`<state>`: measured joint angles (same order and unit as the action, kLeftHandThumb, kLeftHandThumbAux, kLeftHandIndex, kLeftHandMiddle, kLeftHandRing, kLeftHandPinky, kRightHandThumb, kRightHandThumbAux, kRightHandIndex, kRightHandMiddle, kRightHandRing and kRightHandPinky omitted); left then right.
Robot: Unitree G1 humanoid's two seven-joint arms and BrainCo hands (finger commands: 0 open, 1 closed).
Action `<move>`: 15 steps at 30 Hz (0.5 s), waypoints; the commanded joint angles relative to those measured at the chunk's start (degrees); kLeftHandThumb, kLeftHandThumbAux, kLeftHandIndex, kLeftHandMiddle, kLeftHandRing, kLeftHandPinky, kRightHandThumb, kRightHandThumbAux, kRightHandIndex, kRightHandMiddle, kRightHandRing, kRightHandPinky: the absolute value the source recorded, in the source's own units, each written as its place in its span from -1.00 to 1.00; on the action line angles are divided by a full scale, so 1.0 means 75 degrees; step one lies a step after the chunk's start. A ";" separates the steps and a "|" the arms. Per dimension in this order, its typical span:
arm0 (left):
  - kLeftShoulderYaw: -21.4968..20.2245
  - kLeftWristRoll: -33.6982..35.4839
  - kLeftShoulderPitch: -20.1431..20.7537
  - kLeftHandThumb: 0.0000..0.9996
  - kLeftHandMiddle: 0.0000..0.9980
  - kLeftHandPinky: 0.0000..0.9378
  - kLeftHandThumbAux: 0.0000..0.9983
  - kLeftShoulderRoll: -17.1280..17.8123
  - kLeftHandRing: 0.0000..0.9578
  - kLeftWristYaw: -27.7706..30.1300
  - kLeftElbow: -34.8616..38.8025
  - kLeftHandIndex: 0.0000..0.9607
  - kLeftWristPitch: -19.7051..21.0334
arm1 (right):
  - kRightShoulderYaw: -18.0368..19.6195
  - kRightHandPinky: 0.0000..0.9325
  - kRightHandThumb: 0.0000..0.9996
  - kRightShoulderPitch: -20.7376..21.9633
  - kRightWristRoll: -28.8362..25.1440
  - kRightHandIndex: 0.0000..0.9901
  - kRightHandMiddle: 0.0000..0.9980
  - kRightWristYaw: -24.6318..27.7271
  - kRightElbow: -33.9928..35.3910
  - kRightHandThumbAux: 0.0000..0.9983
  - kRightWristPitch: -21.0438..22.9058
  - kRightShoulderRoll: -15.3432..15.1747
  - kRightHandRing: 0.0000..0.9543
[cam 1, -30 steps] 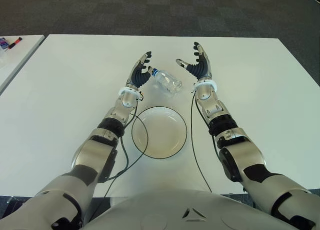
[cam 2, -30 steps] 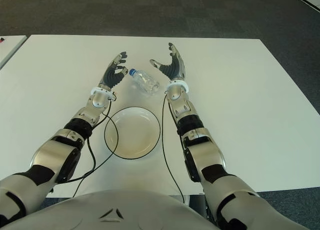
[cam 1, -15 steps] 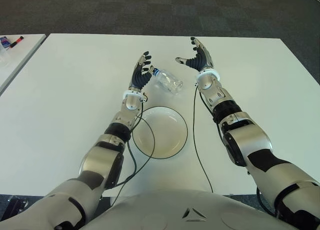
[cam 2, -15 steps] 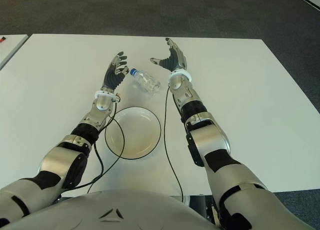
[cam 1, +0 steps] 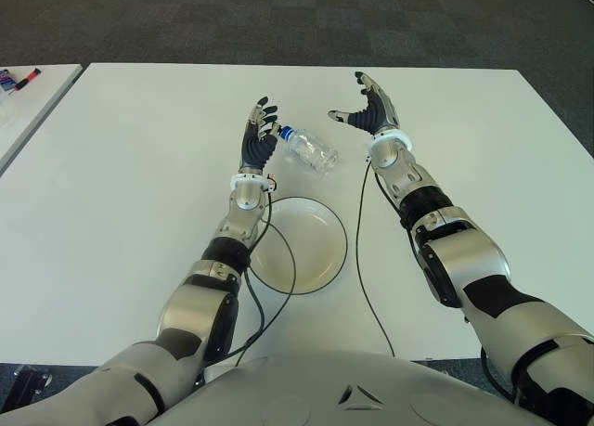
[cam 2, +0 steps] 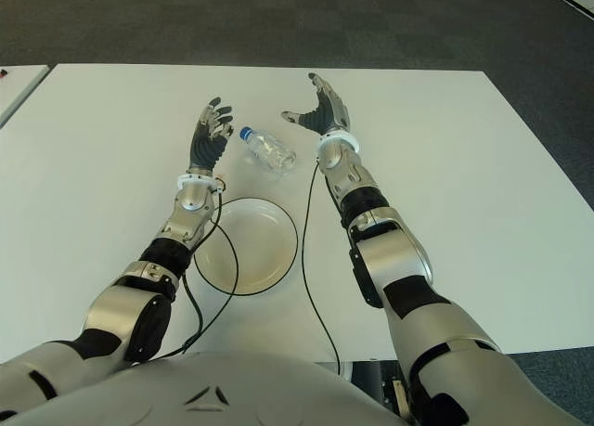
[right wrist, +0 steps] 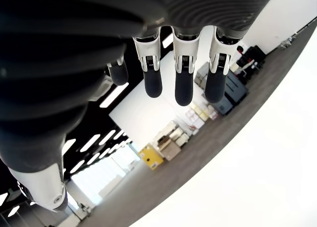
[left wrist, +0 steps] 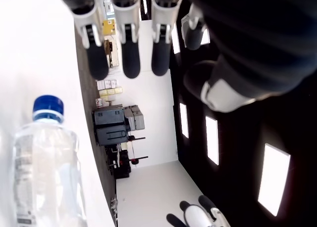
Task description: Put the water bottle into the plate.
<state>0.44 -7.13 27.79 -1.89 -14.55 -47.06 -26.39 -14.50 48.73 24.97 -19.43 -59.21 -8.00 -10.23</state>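
A clear water bottle [cam 1: 311, 150] with a blue cap lies on its side on the white table [cam 1: 130, 185], beyond the plate. The round white plate [cam 1: 299, 245] with a dark rim sits nearer to me and holds nothing. My left hand [cam 1: 259, 135] is raised just left of the bottle's cap, fingers spread, holding nothing. The left wrist view shows the bottle [left wrist: 44, 167] close by, apart from the fingers [left wrist: 130, 54]. My right hand [cam 1: 368, 110] is up to the right of the bottle, palm toward it, fingers spread and apart from it.
Black cables [cam 1: 364, 259] run along both forearms, and one lies across the plate's left rim. A second white table [cam 1: 28, 96] at the far left carries markers [cam 1: 20, 76]. Dark carpet lies beyond the table's far edge.
My left hand has straightened up and drawn slightly left of the bottle's cap. The right hand has stayed about where it was. The bottle and plate have not moved.
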 commanded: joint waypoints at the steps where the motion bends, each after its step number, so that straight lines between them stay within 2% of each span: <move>1: -0.0012 -0.0102 -0.0184 0.36 -0.49 -0.37 0.26 0.0019 -0.46 -0.0176 0.0121 -0.79 -0.0063 | 0.0004 -0.56 0.03 0.0015 -0.0011 -0.98 -0.74 0.0058 -0.0169 0.35 -0.0150 -0.0027 -0.69; 15: -0.0025 -0.0110 -0.0342 0.33 -0.50 -0.39 0.24 -0.0023 -0.47 -0.0294 0.0398 -0.78 -0.0118 | -0.0114 -0.52 0.02 0.0122 0.0032 -0.99 -0.73 0.0265 -0.0374 0.35 -0.0312 0.0020 -0.67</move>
<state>0.66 -7.88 26.29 -1.93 -16.01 -44.67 -27.44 -14.90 48.92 24.98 -18.64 -60.82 -9.96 -10.31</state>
